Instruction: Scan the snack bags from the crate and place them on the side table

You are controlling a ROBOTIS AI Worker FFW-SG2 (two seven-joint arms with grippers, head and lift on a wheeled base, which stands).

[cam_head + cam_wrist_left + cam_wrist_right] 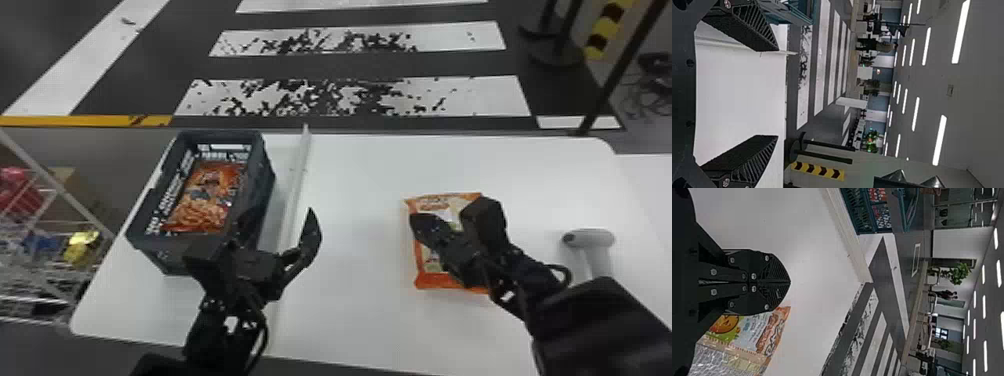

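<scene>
On the white table (350,200), past the raised strip (301,155), lies one snack bag (426,274), flat, with my right gripper (790,282) over it. Those fingers are pressed together, with nothing visible between them; whether they touch the bag I can't tell. My left gripper (777,93) has its fingers spread wide and empty, near the crate (162,256), where another bag (200,210) waits.

I take this for the scanning step: one bag out, its code to be read. Next, I'd guess, my right opens and goes for the scanner (597,238) just beside (handle first, or it may topple). The bag would want smoothing if the film is creased.

As for the surface, it is pale, smooth and round-cornered, and a second white top (650,172) adjoins it (perhaps the side table). Beyond run worn white floor stripes (350,97); a wire rack (60,186) stands past the crate, a leafy plant (959,272) farther off, strip lights (961,31) overhead.
</scene>
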